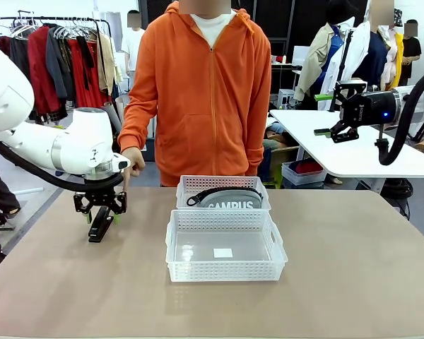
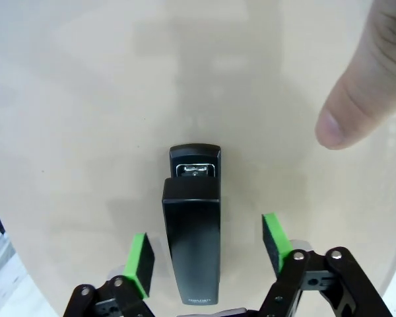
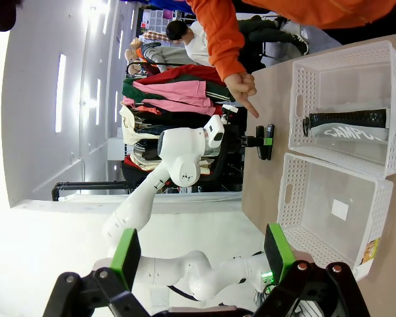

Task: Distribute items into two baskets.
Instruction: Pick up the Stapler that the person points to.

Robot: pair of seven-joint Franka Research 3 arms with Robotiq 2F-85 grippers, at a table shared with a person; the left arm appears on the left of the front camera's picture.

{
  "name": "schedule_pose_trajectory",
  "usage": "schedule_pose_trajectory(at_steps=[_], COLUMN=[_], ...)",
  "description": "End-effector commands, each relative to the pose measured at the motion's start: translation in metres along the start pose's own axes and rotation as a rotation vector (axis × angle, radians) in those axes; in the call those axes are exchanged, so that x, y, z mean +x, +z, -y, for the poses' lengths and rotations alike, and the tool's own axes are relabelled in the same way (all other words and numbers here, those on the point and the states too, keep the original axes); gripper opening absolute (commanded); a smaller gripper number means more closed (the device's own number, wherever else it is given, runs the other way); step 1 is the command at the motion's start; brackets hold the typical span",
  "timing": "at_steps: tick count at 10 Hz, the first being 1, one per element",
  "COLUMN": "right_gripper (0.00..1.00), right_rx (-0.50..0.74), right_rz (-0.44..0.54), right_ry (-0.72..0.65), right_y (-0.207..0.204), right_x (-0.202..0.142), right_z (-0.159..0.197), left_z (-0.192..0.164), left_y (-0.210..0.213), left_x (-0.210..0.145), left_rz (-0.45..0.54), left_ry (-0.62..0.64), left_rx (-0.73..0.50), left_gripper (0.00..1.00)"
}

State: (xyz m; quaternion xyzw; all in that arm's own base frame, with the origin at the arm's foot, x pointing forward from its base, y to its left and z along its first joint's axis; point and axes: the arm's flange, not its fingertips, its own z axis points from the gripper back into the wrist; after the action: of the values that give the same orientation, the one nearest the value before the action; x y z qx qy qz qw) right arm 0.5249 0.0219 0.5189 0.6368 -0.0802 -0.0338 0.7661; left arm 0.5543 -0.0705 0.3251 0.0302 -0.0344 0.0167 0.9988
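A small black stapler (image 1: 99,232) (image 2: 193,231) lies on the table's left side. My left gripper (image 1: 102,219) (image 2: 208,254) is low over it, open, with one green pad on each side and a gap to each. Two white lattice baskets stand mid-table. The far basket (image 1: 191,182) (image 3: 297,99) holds the grey "CAMPUS" pouch (image 1: 230,200) (image 3: 353,125). The near basket (image 1: 226,272) (image 3: 290,198) holds nothing but a white label. My right gripper (image 1: 336,131) (image 3: 201,254) is open, raised high at the right, with nothing in it.
A person in an orange hoodie stands at the far side. Their hand (image 1: 133,159) hovers near the stapler, a fingertip (image 2: 363,92) pointing down at the table just beyond it. Another white table (image 1: 353,152) stands behind right.
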Motion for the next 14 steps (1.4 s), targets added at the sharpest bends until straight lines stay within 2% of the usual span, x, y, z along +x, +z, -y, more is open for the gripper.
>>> schedule_pose_trajectory(at_steps=[1,3,4,9,14], right_gripper=[1.00,1.00,1.00,1.00,1.00], right_rx=[0.022,0.022,0.022,0.022,0.022], right_rz=[0.010,0.010,0.010,0.010,0.010], right_ry=[0.000,0.000,0.000,0.000,0.000], right_y=[0.001,0.001,0.001,0.001,0.001], right_x=[0.000,0.000,0.000,0.000,0.000], right_z=[-0.003,-0.003,-0.003,-0.003,-0.003], left_z=[-0.006,-0.008,-0.009,-0.011,-0.024], left_y=[0.003,0.003,0.003,0.022,0.109], left_x=[0.005,0.004,0.004,-0.004,-0.017], left_rz=[-0.004,-0.008,-0.010,-0.003,-0.045], left_ry=[0.001,0.008,0.008,0.020,0.014], left_rx=[-0.016,-0.014,-0.013,-0.006,-0.003], left_gripper=[0.42,0.04,0.00,0.00,0.00])
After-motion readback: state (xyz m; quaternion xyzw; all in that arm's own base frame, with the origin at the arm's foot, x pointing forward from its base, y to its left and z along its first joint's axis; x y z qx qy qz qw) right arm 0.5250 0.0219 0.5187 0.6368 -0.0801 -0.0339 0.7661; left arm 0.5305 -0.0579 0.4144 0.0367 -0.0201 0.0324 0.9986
